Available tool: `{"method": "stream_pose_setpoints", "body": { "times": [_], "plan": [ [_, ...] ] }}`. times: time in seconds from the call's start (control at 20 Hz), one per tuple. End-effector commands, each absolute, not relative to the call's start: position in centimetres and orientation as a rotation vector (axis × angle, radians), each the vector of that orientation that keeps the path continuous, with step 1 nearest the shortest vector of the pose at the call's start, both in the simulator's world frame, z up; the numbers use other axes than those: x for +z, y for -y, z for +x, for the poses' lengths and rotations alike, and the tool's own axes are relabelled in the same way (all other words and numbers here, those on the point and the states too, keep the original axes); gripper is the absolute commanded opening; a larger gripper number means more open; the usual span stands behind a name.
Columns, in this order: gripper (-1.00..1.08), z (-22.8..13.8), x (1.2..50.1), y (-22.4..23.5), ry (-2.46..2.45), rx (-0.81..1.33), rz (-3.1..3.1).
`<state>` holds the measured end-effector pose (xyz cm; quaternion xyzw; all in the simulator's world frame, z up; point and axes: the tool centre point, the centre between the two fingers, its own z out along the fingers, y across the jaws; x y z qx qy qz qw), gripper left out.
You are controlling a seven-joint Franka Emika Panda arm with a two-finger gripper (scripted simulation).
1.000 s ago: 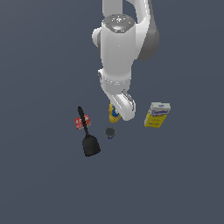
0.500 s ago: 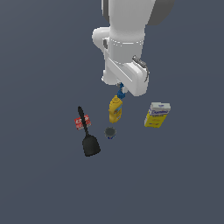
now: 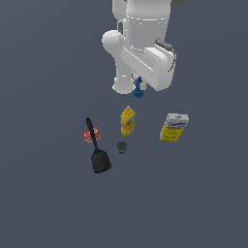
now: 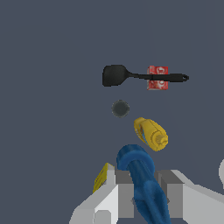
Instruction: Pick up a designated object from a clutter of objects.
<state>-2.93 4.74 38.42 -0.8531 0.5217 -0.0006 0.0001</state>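
Observation:
The designated object (image 3: 139, 90), a tiny bright-blue narrow item, hangs in the air under the white arm, well above the floor. In the wrist view it fills the gap between the two pale fingers (image 4: 117, 195) as a blue rounded shaft (image 4: 141, 174). My gripper (image 4: 143, 197) is shut on it. In the exterior view the arm's bulk hides most of the gripper (image 3: 139, 85). The rest of the clutter of objects lies below on the floor.
On the grey floor lie a black spatula (image 3: 98, 151) across a small red packet (image 3: 91, 135), a yellow mustard bottle (image 3: 127, 121), a small grey can (image 3: 122, 146) and a yellow-and-white box (image 3: 173, 127). The wrist view shows the spatula (image 4: 131, 75), can (image 4: 120, 108) and bottle (image 4: 151, 134).
The arm has risen away from the mustard bottle, taking the blue item up with it. The bottle is now fully uncovered; the other objects have not moved.

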Motion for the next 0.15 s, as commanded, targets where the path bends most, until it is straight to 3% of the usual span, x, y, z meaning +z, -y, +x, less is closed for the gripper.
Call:
{"method": "stream_pose_setpoints", "body": {
  "times": [0.0, 0.1],
  "plan": [
    [-1.00, -2.95, 38.73, -4.82, -1.639, 0.000, -2.680],
    [-1.00, -2.90, 38.72, -4.83, -1.639, 0.000, -2.680]
  ]
}}
